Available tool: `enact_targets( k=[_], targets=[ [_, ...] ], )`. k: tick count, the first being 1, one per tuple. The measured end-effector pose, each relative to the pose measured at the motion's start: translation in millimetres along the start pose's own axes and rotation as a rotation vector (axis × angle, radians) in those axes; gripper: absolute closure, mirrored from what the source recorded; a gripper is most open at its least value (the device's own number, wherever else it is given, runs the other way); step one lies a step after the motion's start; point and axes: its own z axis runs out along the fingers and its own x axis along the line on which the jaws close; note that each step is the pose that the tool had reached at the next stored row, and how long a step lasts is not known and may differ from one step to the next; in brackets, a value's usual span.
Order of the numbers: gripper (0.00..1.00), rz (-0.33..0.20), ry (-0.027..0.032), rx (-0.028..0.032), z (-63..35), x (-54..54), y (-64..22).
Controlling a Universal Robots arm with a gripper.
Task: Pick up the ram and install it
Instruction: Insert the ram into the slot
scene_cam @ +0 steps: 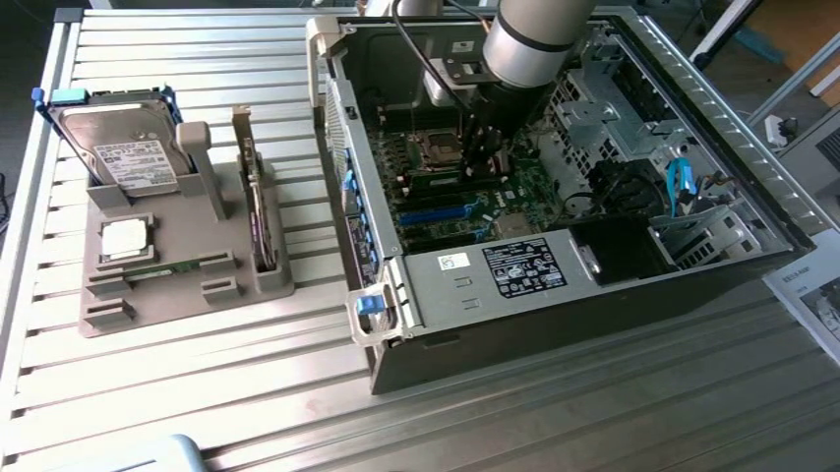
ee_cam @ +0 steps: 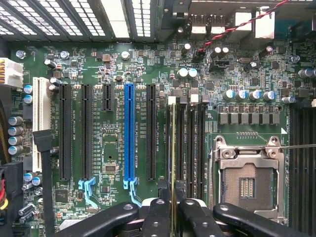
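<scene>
Wrist view: the claw (ee_cam: 173, 210) clenches the ram (ee_cam: 172, 148) edge-on, its long axis running along the memory slots (ee_cam: 190, 148) just below.

No text legible (power-supply label (scene_cam: 522, 267) too fine).

Arm (scene_cam: 536, 41) reaches steeply downward; gripper (ee_cam: 172, 192) faces straight down, fingers (ee_cam: 157, 217) drawn close, clamping the ram (ee_cam: 172, 143) edge-on.

Arm (scene_cam: 532, 39) covers part of the board (scene_cam: 447, 187) in the exterior view. At the wrist, ram (ee_cam: 172, 143) edge-on, chips unseen, seated or not, can't tell. Gripper (ee_cam: 172, 188) cut by the edge. Drive (scene_cam: 125, 152) label unreadable.
</scene>
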Motion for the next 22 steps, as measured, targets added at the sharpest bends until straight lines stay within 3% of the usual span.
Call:
enact_targets(
  k=[7, 13, 15, 18, 22],
  targets=[
    [0.86, 0.000, 0.0000, 0.0000, 0.5, 0.0, 0.0],
    [0.86, 0.000, -0.0038, -0.0001, 2.6, -1.2, -0.1],
    [0.86, 0.000, -0.0119, 0.0000, 2.6, -1.3, -0.1],
    [0.86, -0.002, -0.0355, 0.0000, 2.7, -1.2, 0.5],
    [0.86, -0.002, -0.0366, 0.0000, 2.7, -1.3, 0.5]
  ],
)
